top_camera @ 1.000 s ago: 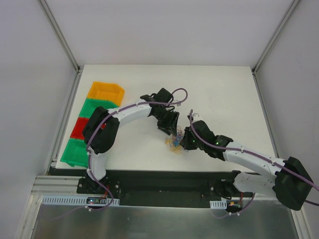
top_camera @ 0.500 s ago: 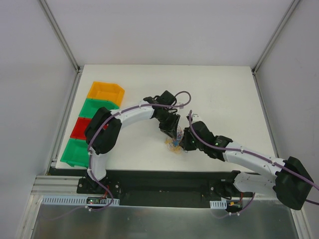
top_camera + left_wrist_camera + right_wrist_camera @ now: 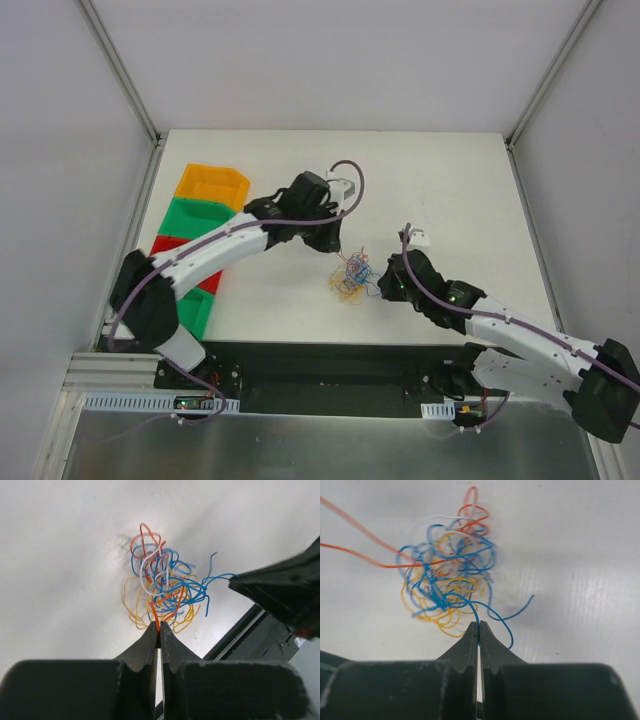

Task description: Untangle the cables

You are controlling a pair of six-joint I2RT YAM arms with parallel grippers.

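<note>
The cables (image 3: 352,275) are a small tangle of thin blue, orange, yellow and white strands on the white table, between my two grippers. My left gripper (image 3: 333,244) stands just up-left of the tangle. In the left wrist view it (image 3: 159,626) is shut on an orange-red strand that runs up into the clump (image 3: 165,582). My right gripper (image 3: 383,284) is at the tangle's right side. In the right wrist view it (image 3: 479,625) is shut on a blue strand leading into the clump (image 3: 447,577). The orange strand (image 3: 365,557) stretches off to the left there.
A row of bins lies along the table's left side: orange (image 3: 212,183), green (image 3: 198,213), red (image 3: 158,258) and a green one (image 3: 203,312) partly under the left arm. The black table edge (image 3: 235,635) runs close in front of the tangle.
My left gripper has shut on the orange-red strand and drawn back up-left. The right gripper has shifted slightly right. The tangle is now pulled looser between them.
</note>
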